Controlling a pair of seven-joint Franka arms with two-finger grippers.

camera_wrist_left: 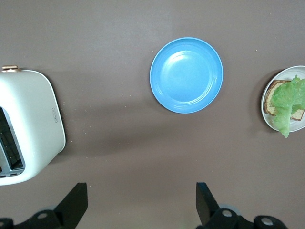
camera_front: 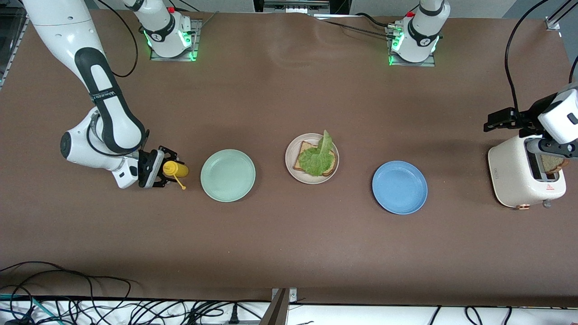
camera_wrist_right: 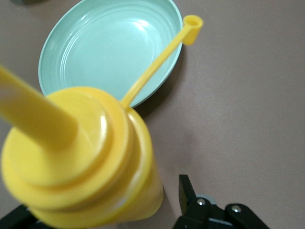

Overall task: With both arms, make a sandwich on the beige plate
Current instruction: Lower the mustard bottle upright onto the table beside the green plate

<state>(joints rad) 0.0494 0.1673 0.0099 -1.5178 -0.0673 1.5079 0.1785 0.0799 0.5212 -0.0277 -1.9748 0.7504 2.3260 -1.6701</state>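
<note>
The beige plate (camera_front: 311, 180) sits mid-table with one brown bread slice (camera_front: 302, 155) on it and a ruffled lettuce leaf (camera_front: 319, 159) on top. The left wrist view also shows that plate (camera_wrist_left: 286, 71), bread (camera_wrist_left: 270, 98) and lettuce (camera_wrist_left: 290, 102). A second bread slice (camera_front: 553, 163) sticks out of the white toaster (camera_front: 515, 176). My left gripper (camera_front: 533, 135) (camera_wrist_left: 141, 200) hangs open over the toaster, holding nothing. My right gripper (camera_front: 168, 169) (camera_wrist_right: 102, 210) is open around an upright yellow mustard bottle (camera_front: 178, 169) (camera_wrist_right: 81, 157), with a gap showing between one finger (camera_wrist_right: 190, 191) and the bottle.
A mint green plate (camera_front: 228, 175) (camera_wrist_right: 109, 47) lies beside the mustard bottle, toward the beige plate. A blue plate (camera_front: 399, 187) (camera_wrist_left: 186, 75) lies between the beige plate and the toaster (camera_wrist_left: 28, 124). The bottle's tethered cap (camera_wrist_right: 192, 23) dangles by the mint plate.
</note>
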